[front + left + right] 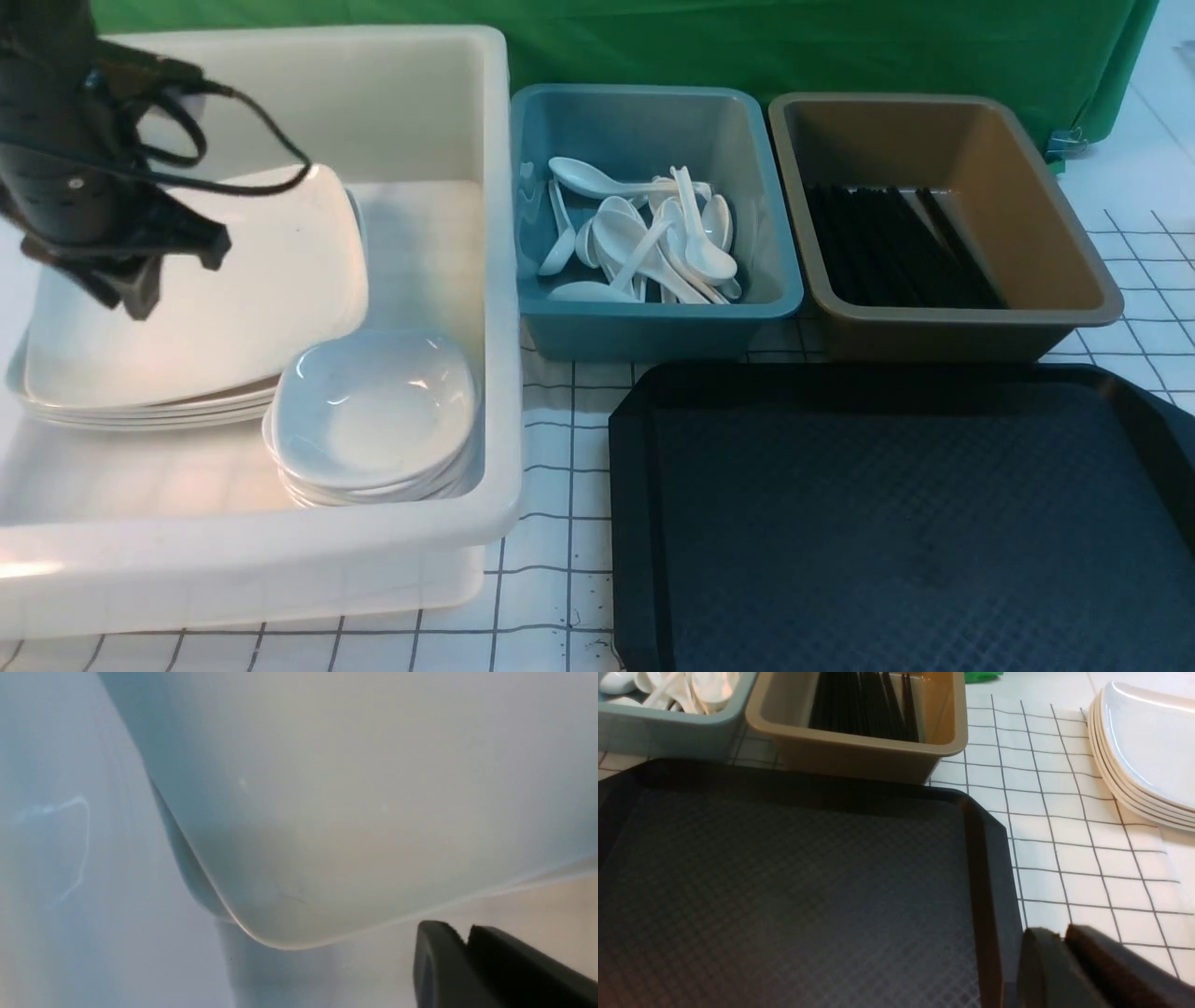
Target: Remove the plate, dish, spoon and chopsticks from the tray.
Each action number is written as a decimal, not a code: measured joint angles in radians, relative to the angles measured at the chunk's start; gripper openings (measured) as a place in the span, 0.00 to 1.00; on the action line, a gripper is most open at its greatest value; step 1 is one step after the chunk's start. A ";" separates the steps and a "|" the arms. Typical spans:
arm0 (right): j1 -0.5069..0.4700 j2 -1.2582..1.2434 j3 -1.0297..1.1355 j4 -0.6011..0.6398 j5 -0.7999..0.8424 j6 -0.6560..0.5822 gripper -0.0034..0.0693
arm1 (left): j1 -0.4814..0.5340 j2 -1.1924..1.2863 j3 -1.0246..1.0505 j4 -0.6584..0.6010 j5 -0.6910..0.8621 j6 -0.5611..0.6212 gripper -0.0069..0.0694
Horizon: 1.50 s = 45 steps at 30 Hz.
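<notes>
The black tray [896, 523] has nothing on it; it also shows in the right wrist view [784, 882]. The top plate [233, 299] lies on a stack of like plates in the white tub [499, 280]. My left gripper [135, 285] hangs over that plate's left part. In the left wrist view the gripper [467, 933] is closing and empty, just off the plate's corner [350, 812]. A stack of dishes [373, 411] sits beside the plates. Spoons [644, 243] lie in the teal tub, chopsticks [896, 247] in the brown tub. My right gripper [1064, 938] is shut and empty by the tray's edge.
The teal tub [653, 327] and brown tub [943, 331] stand behind the tray, the white tub to its left. Another stack of white plates [1148, 756] lies on the checked cloth [1064, 858] beyond the tray's right side. A green backdrop closes the far side.
</notes>
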 joint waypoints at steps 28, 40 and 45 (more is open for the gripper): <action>0.000 0.000 0.000 0.003 0.000 0.006 0.16 | 0.215 0.138 0.031 -0.109 -0.217 -0.052 0.09; 0.000 0.000 0.000 0.003 0.000 0.028 0.18 | 0.215 0.185 0.030 -0.146 -0.149 -0.091 0.09; 0.000 0.000 0.000 0.003 0.000 0.029 0.18 | 0.214 0.194 0.022 -0.094 -0.156 -0.101 0.09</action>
